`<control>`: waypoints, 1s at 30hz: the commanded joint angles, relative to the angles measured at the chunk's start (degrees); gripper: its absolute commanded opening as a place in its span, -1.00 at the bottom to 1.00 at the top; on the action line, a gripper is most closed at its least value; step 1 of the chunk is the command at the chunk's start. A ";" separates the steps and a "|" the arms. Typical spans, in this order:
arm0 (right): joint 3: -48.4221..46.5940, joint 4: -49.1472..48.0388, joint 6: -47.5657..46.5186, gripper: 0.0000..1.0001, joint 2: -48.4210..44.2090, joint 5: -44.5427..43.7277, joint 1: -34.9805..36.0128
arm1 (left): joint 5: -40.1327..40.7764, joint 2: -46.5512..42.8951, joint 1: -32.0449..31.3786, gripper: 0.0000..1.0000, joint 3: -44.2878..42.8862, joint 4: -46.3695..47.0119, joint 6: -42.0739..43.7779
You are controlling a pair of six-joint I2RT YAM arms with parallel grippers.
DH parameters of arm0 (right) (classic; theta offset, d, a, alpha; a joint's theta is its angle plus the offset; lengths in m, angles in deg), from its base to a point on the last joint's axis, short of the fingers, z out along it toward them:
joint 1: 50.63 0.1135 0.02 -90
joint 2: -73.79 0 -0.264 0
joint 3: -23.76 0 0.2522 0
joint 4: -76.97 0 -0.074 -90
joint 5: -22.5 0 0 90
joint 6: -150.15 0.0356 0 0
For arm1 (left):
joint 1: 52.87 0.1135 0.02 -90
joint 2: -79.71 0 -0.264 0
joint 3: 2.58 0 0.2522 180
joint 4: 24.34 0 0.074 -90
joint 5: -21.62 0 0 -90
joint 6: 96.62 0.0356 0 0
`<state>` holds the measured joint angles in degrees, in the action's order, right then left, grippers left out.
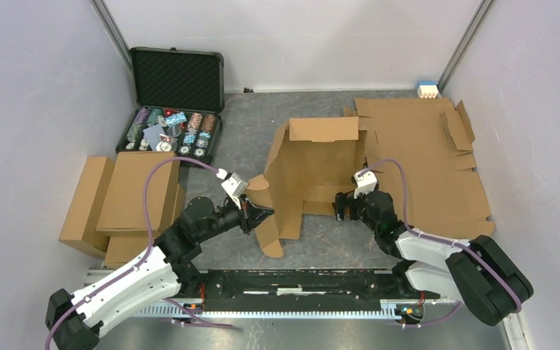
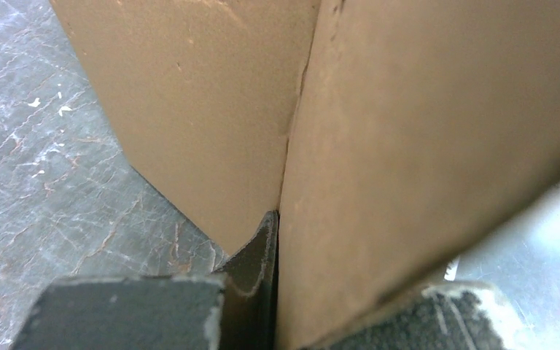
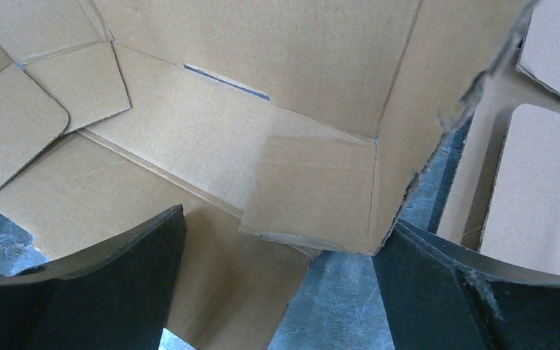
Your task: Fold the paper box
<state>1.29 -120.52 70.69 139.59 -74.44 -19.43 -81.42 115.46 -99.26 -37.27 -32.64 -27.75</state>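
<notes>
There is one box [image 1: 313, 164], half folded, in the middle of the bench [image 1: 262, 124]. Its back wall and side walls stand up, one top flap bends forward, and its floor lies flat on the bench toward the arms.

Two arms work at it. The left arm comes from the near left corner, well above the bench, with its wrist turned to the right. The left tool [image 1: 262, 215] is narrow and holds the front left flap of the box. In the left wrist view the cardboard [image 2: 408, 146] goes down into the thin gap between the two fingers [image 2: 117, 313].

The right arm comes from the near right corner and bends forward and to the left, but low. The right tool [image 1: 346, 206] is wide and holds nothing. In the right wrist view its two fingers [image 3: 102, 284] stand on both sides of the box's low front right corner [image 3: 313, 189]. I cannot tell if they touch it.

To the right of the box, flat sheets [image 1: 423, 153] lie in a pile. I cannot count them. To the left are about three folded boxes [image 1: 127, 193], stacked. Behind them, one black case [image 1: 177, 76] stands with its lid up and many chips [image 1: 168, 130] in rows inside.
</notes>
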 commanded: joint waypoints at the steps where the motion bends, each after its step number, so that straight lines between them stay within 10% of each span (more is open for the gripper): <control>1: 1.08 -2.03 1.68 0.96 -2.92 -0.29 -1.58 | 3.61 -1.20 -0.69 -0.83 -1.61 -7.11 1.91; 14: 2.25 1.78 0.31 0.96 -17.33 -2.97 -2.72 | 11.46 -1.53 -0.89 -0.84 -3.67 -12.05 4.28; 30: -0.29 3.77 -2.27 0.68 -8.82 8.66 -2.37 | 8.17 -1.49 -3.30 -0.84 -2.76 -9.67 6.13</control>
<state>2.47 -116.76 69.47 129.93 -68.89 -22.03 -70.62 113.60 -101.54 -39.94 -41.61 -23.46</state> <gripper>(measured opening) 0.823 0.084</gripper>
